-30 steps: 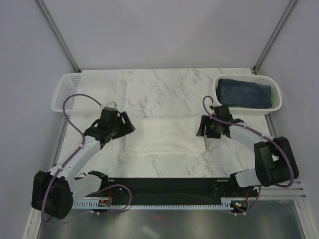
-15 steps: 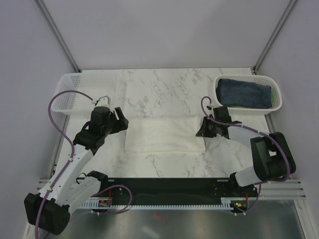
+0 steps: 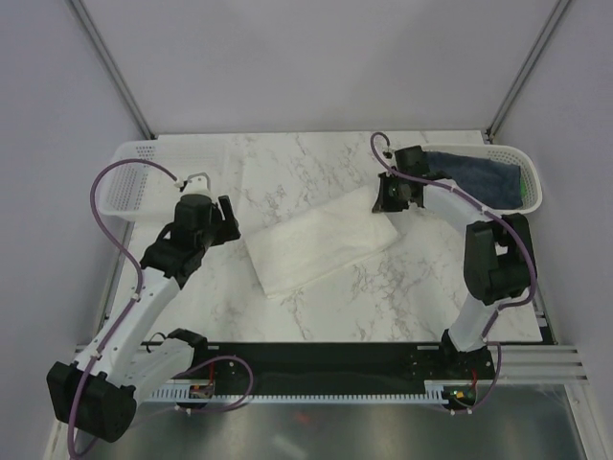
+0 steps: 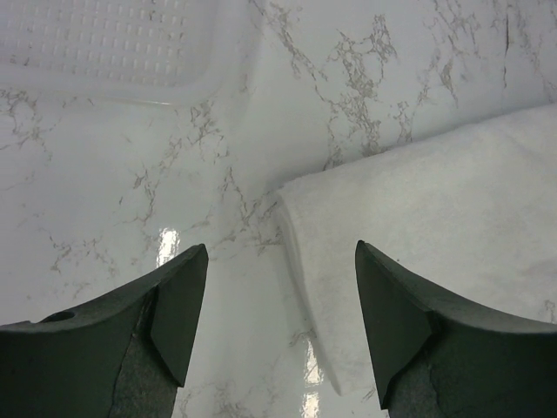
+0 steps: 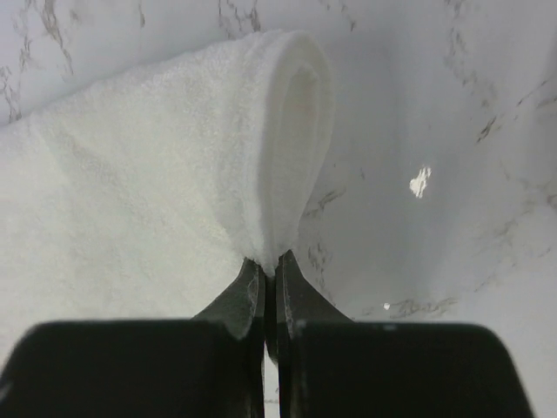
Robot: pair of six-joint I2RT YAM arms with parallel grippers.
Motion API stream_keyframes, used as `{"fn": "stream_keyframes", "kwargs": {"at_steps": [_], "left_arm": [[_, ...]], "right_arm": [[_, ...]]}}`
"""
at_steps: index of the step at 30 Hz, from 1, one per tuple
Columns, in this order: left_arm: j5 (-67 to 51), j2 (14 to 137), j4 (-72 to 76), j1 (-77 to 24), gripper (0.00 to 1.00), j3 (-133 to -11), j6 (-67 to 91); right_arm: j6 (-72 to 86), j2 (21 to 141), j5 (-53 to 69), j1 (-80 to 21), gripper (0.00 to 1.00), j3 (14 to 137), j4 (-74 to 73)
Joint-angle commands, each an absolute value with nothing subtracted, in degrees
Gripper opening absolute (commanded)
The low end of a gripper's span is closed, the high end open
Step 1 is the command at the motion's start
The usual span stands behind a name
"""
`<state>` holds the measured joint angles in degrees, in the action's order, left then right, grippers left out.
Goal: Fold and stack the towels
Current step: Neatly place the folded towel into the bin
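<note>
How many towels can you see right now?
3: cream-white towel mid-table, pinched by the right gripper; navy towel in the right basket; green towel beneath it, mostly hidden.

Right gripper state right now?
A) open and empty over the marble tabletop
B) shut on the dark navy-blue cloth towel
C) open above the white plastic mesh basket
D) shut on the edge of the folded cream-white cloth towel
D: the right wrist view shows the right gripper with its fingers pressed together on a folded edge of the cream-white cloth towel.
</note>
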<state>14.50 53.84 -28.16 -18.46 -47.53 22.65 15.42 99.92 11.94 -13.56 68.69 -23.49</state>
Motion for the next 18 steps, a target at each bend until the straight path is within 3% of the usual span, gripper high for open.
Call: {"fn": "stream_keyframes", "kwargs": {"at_steps": [1, 12, 18], "left_arm": [[17.31, 54.75, -27.16, -18.37, 0.76, -49.48, 19.69], [13.19, 55.19, -27.16, -18.37, 0.76, -48.34, 18.98], [11.08, 55.63, -27.16, -18.37, 0.76, -48.25, 18.81]], "right_arm": [[11.17, 104.75, 7.22, -13.62, 0.0, 77.5, -28.64], [9.93, 118.29, -4.91, -11.78, 0.0, 108.59, -41.82], [12.91, 117.95, -5.01, -9.76, 0.0, 117.33, -51.05]]}}
